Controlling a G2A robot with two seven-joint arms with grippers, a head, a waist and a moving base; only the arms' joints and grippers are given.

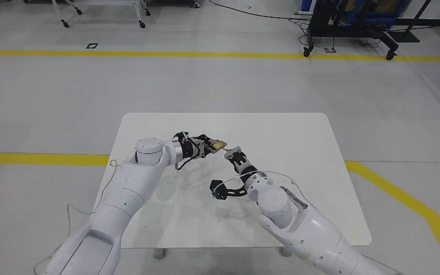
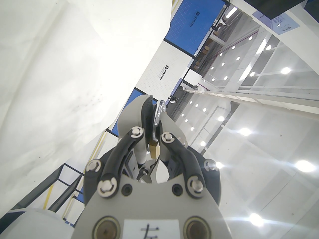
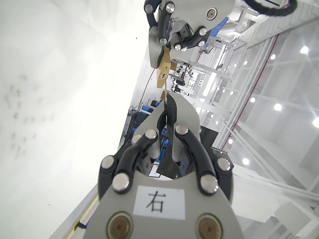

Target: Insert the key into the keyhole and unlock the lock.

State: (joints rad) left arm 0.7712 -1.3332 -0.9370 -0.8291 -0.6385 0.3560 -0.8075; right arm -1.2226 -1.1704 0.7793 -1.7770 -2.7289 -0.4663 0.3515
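White arms [image 1: 124, 199]; grey fingers [image 3: 188, 118], black linkages, silver screws; black cable [image 3: 264, 10], probably braided

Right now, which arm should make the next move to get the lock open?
Right, I'd say. The right gripper pinches the key, its tip at the keyhole of the padlock, so it can push and turn. The left gripper clamps the padlock and should just hold.

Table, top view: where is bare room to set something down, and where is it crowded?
The table is bare between the right gripper and its right edge, and along the far edge beyond the lock. The middle is crowded: there the left gripper holds the lock, facing the key.
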